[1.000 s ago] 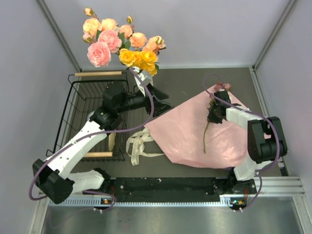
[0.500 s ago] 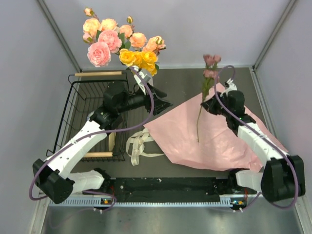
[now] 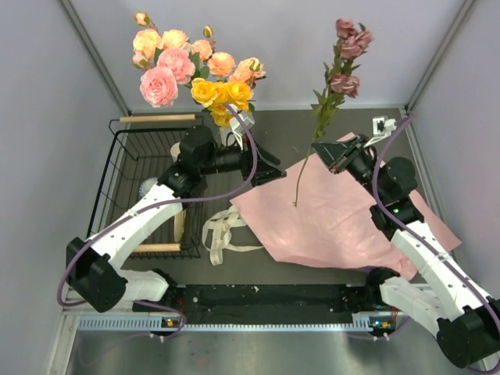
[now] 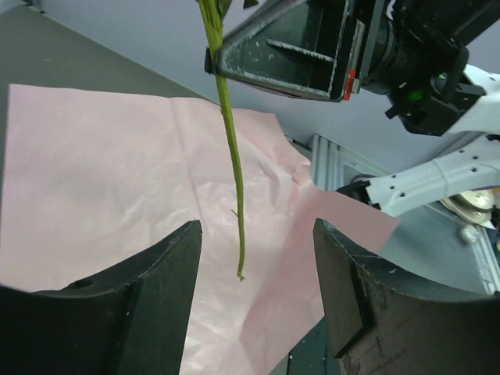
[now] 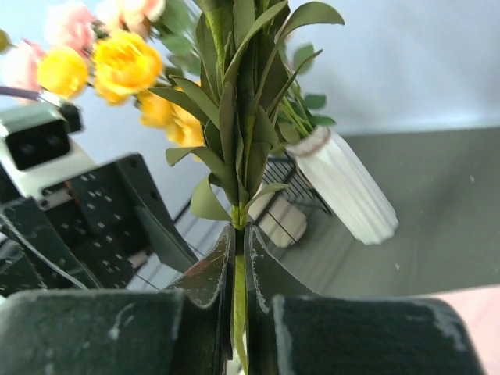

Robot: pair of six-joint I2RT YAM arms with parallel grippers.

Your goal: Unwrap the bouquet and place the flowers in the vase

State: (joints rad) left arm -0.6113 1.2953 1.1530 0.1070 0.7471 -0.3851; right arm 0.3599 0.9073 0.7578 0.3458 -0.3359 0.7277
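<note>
Flowers (image 3: 191, 66) in pink, peach and yellow are standing in the white ribbed vase (image 5: 344, 187) beside the wire basket (image 3: 117, 172). Just right of them, the left gripper (image 3: 269, 170) is hovering with jaws apart, probably ready to guide a stem. Further right, above the spread pink paper wrap (image 3: 344, 223), the right gripper (image 3: 324, 152) is clamping the mauve rose stem (image 3: 326, 105), holding it nearly upright with its bare end hanging free, likely for lowering into the vase.
</note>
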